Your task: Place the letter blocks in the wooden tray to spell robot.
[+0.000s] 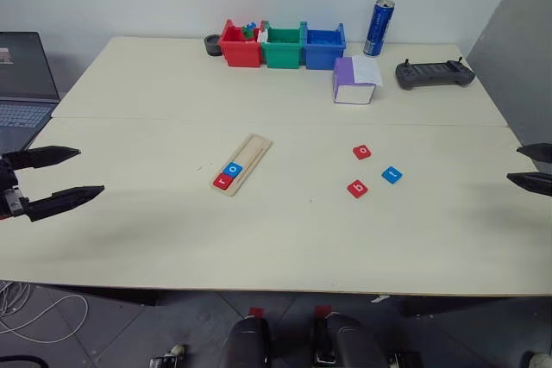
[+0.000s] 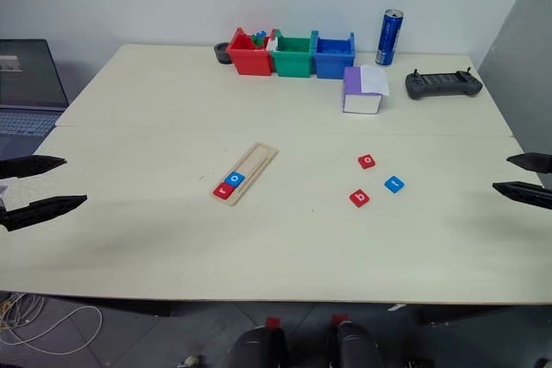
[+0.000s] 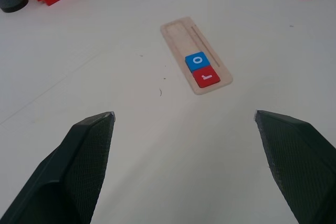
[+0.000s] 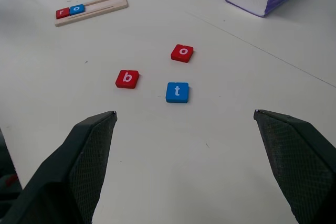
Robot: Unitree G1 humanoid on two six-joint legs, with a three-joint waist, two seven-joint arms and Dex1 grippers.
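The wooden tray [image 1: 243, 164] lies slantwise near the middle of the table [image 1: 172, 239], and two of the five letter blocks sit in its near end, side by side and touching: a red "r" [image 1: 223, 181] at the very end and a blue "o" [image 1: 232, 170] next to it. The rest of the tray's groove is bare wood.

The other three blocks lie loose on the table to the right of the tray, well apart from it and close to one another without touching: a red "o" [image 1: 362, 152], a red "b" [image 1: 357, 188] and a blue "t" [image 1: 392, 175]. That makes three red and two blue in all.

The left gripper [image 1: 59, 176] hovers at the left edge of the table, its two black fingers spread wide with nothing between them. The right gripper [image 1: 530, 166] hovers at the right edge, likewise spread wide and holding nothing.

Along the far side stand three open bins in a row, one red bin [image 1: 239, 45], one green bin [image 1: 283, 46] and one blue bin [image 1: 323, 47], with a small black ring [image 1: 213, 44] beside the red one. To their right are one blue can [image 1: 378, 28], one purple-and-white box [image 1: 354, 82] and one dark handheld controller [image 1: 434, 73]. A laptop [image 1: 24, 84] sits off the table's left end.
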